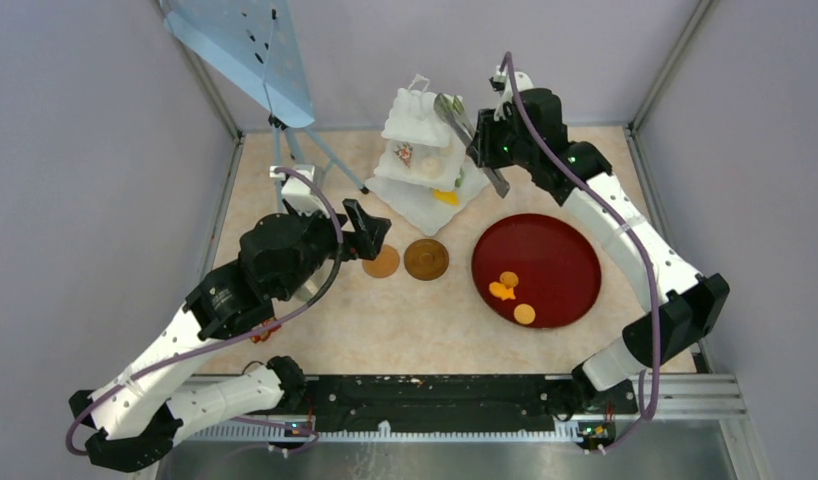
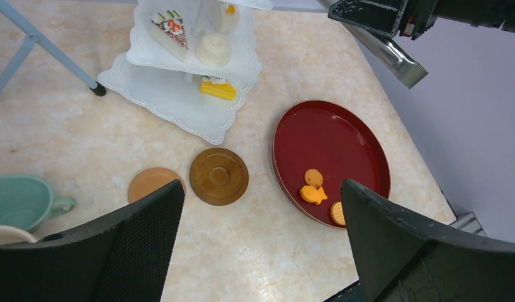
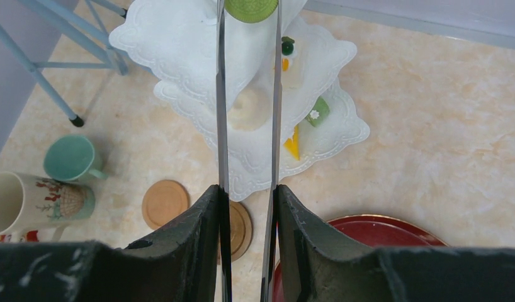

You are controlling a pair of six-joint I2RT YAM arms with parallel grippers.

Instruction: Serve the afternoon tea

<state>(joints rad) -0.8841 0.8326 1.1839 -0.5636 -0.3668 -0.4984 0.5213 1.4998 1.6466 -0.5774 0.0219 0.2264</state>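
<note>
**Operator:** Top view first. What am I holding?

**Spotter:** Your right gripper (image 1: 482, 148) is clamped on the tongs (image 1: 455, 115), and their tips hang over the white stand (image 1: 410, 118) at the back of the table (image 1: 435, 330). Your left gripper (image 1: 370, 232) is spread wide with nothing in it, just beside the 2 coasters (image 1: 426, 259). On the red tray (image 1: 560, 248) lie the orange fish (image 1: 500, 291) and 2 orange discs (image 1: 524, 314).

**Operator:** And the left wrist view?

**Spotter:** Your left fingers are wide apart, with the coasters and the tray showing between them. The teal cup (image 2: 19, 200) sits on the table at the left edge, apart from the coasters. The yellow wedge (image 2: 218, 89) lies on the stand's lowest tier.

**Operator:** Right wrist?

**Spotter:** Your fingers squeeze both tong blades. At their far ends the blades pinch the green sweet (image 3: 250, 7) over the stand's top tier. I cannot tell whether it touches the tier. The cream mug (image 3: 28, 204) stands just beside the teal cup, off to the left.

**Operator:** So which step is this?

**Spotter:** I judge you are setting the green sweet onto the stand, with the 3 orange pieces and both cups yet to serve. Next, lower the tips onto a bare patch of tier and ease your squeeze so the blades spring apart. Then lift straight up, so you neither drag the sweet nor knock the stand.
</note>
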